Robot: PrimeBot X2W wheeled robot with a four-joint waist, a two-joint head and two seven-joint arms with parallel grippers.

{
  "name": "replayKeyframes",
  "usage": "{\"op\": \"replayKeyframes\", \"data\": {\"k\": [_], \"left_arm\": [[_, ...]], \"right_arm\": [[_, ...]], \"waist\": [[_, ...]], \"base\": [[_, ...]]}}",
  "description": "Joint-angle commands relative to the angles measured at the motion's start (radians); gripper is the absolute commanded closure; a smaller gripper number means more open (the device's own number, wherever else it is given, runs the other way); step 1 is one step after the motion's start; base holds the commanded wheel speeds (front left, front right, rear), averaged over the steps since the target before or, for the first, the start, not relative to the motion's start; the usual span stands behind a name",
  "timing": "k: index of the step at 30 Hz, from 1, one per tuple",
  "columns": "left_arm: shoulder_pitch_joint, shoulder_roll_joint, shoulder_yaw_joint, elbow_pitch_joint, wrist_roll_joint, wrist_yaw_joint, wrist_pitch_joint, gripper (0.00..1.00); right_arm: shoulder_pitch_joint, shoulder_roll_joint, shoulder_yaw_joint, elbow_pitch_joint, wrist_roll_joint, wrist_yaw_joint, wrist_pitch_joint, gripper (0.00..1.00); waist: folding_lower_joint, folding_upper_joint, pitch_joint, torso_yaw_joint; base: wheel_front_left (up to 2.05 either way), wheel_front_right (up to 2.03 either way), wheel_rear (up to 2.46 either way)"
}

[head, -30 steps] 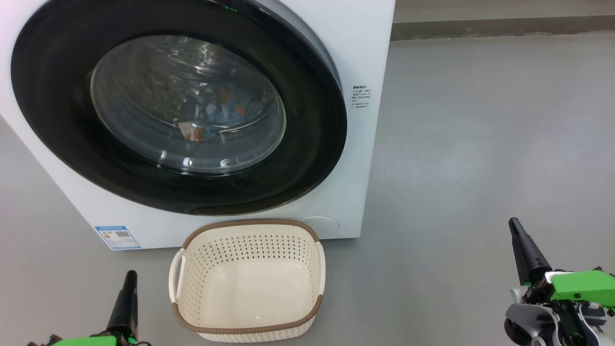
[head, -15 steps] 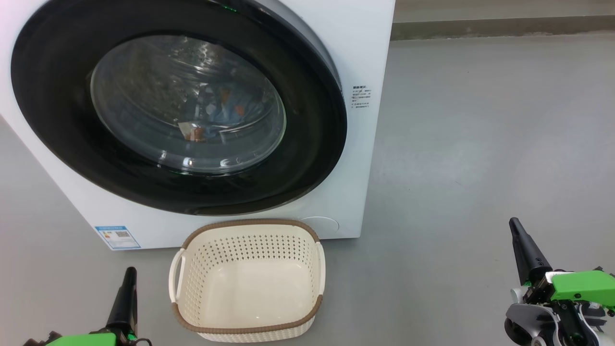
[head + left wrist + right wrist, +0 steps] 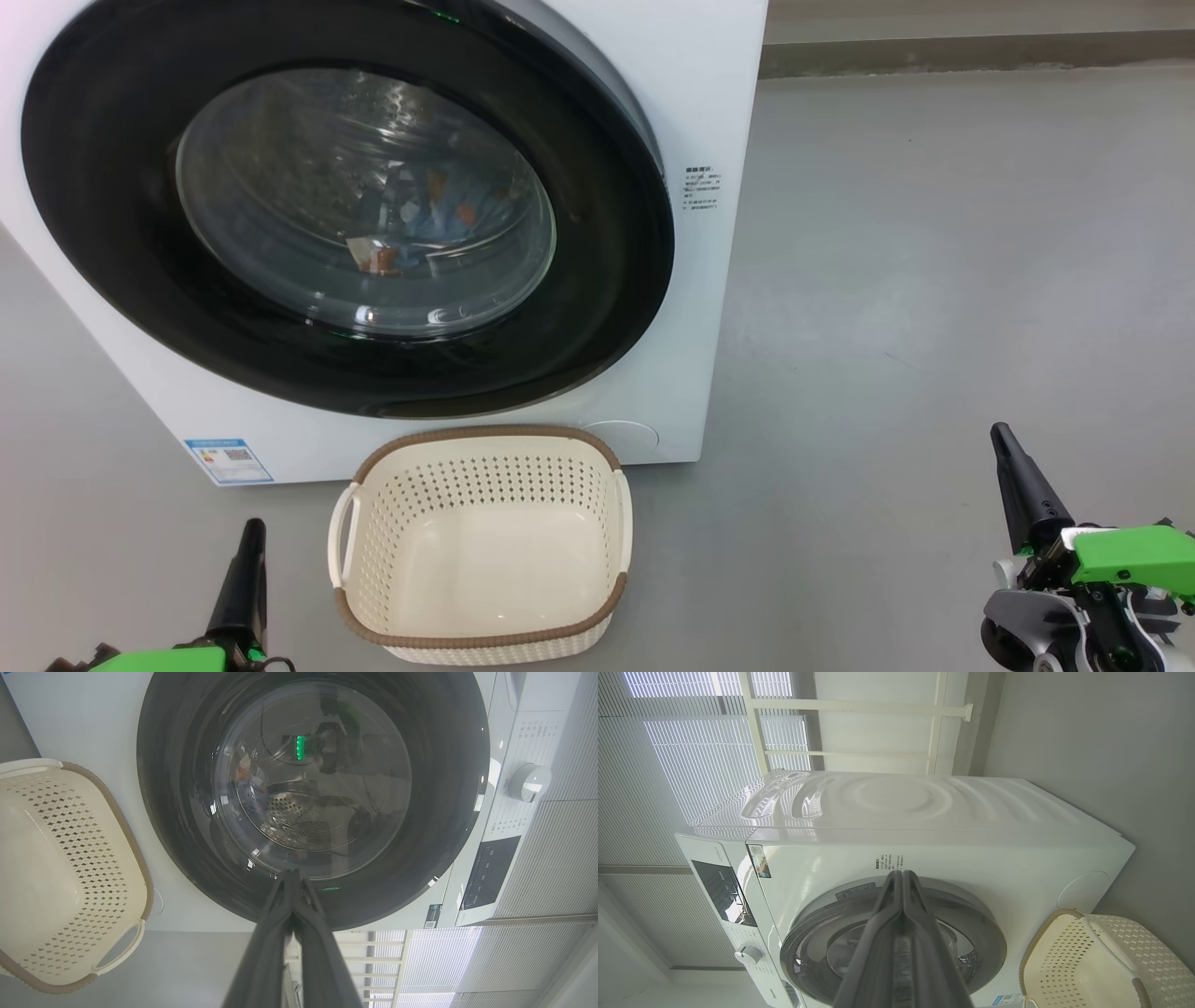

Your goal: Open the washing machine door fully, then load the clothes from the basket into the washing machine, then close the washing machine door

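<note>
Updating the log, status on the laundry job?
Left gripper, right gripper shut, holding nothing. Washing machine door closed, clothes inside. Basket empty, below door.

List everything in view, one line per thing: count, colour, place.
washing machine: one, white, on the floor straight ahead
washing machine door: one, glossy black with a clear glass window, shut on the machine's front
clothes: count unclear, light blue with orange print, inside the machine behind the glass
basket: one, cream with a brown rim, empty, on the floor in front of the machine
label sticker: one, blue, machine's lower front corner
knob: one, white, upper front of the machine
left gripper: one, dark fingers shut, lower left, holding nothing
right gripper: one, dark fingers shut, lower right, holding nothing
</note>
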Motion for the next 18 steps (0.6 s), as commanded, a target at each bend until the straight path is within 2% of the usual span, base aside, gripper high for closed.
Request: {"op": "replayKeyframes", "data": {"k": [1,18], "left_arm": [[-0.037,0.009,0.034,-0.030,-0.007,-0.002,0.007,1.00],[-0.037,0.009,0.034,-0.030,-0.007,-0.002,0.007,1.00]], "right_arm": [[-0.005,-0.003,0.014,-0.030,0.001,0.002,0.006,1.00],[-0.005,-0.002,0.013,-0.030,-0.001,0.002,0.008,1.00]], "waist": [[0.0000,0.0000,0.000,0.000],[0.0000,0.0000,0.000,0.000]], "base": [[0.00,0.00,0.00],[0.00,0.00,0.00]]}}
